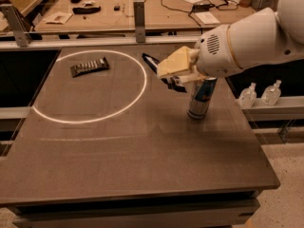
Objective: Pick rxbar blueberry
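Note:
The rxbar blueberry point(152, 61) is a dark navy flat wrapper with a white edge. It is held above the table just right of the white circle, running diagonally toward the can. Its middle is hidden behind my gripper point(174, 72). The gripper is pale and sits at the end of the white arm point(247, 44), which reaches in from the right. It hangs well above the table, close to the can's top. It is closed on the bar.
A dark brown bar wrapper point(89, 66) lies inside the white circle point(137, 96) at the upper left. A blue-and-silver drink can point(201, 99) stands upright under the arm. Two clear bottles point(260, 94) stand off the table's right edge. A cluttered bench point(142, 8) runs behind.

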